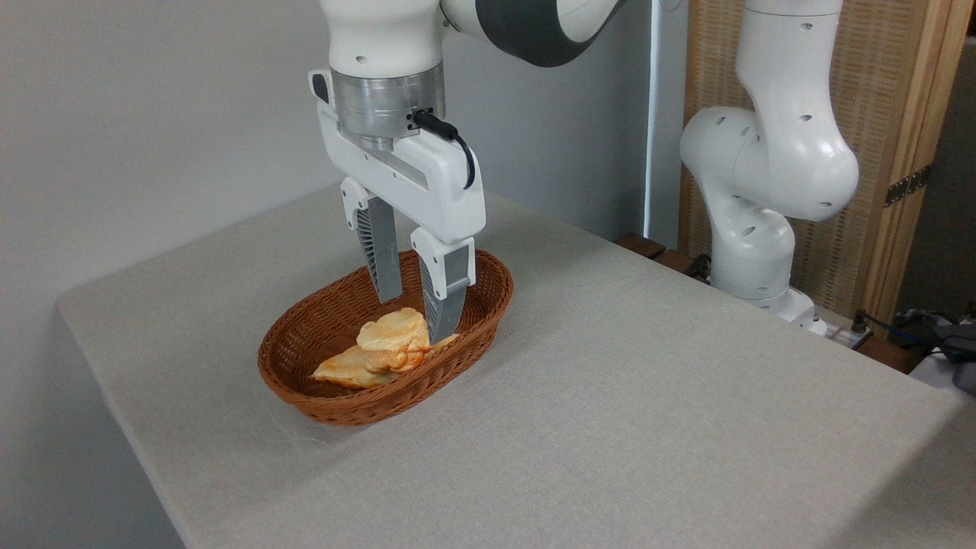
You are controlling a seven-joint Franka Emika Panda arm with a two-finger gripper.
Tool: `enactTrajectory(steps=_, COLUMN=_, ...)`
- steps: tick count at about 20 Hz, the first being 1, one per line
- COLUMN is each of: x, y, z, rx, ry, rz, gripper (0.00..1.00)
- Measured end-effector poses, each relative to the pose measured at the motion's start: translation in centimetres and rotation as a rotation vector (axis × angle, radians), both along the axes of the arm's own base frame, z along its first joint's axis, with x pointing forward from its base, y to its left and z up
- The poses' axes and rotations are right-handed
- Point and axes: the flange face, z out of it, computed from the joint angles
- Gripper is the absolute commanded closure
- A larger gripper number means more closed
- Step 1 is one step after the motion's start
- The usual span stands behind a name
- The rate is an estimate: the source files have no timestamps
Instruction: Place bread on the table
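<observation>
The bread, a small round golden bun, lies in a brown wicker basket on top of a flatter pale loaf. My gripper hangs over the basket with its two grey fingers spread open. One fingertip reaches down beside the bun's right edge, the other stands just behind the bun. I cannot tell whether either finger touches it. The basket rests on the light grey table.
The arm's white base stands past the table's far right edge, with cables beside it. A wooden screen is behind it. Bare table surface stretches to the right and front of the basket.
</observation>
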Motion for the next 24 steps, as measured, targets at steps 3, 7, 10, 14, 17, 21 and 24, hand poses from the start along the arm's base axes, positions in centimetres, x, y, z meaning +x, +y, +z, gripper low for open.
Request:
enactTrajectory(steps=3, x=0.0, y=0.0, z=0.0, rx=0.000, ry=0.000, rz=0.000, gripper=0.00)
enactTrajectory(steps=7, x=0.0, y=0.1, z=0.0, rx=0.000, ry=0.000, rz=0.002, gripper=0.00)
enactTrajectory(steps=10, x=0.0, y=0.1, z=0.0, rx=0.000, ry=0.000, rz=0.002, gripper=0.00)
enactTrajectory(steps=14, x=0.0, y=0.1, z=0.0, rx=0.000, ry=0.000, rz=0.002, gripper=0.00)
enactTrajectory(steps=17, x=0.0, y=0.1, z=0.0, rx=0.000, ry=0.000, rz=0.002, gripper=0.00)
enactTrajectory(steps=21, x=0.0, y=0.5, z=0.0, rx=0.000, ry=0.000, rz=0.008, gripper=0.00)
enactTrajectory(steps=24, x=0.0, y=1.7, z=0.0, rx=-0.002, ry=0.000, rz=0.029, gripper=0.00)
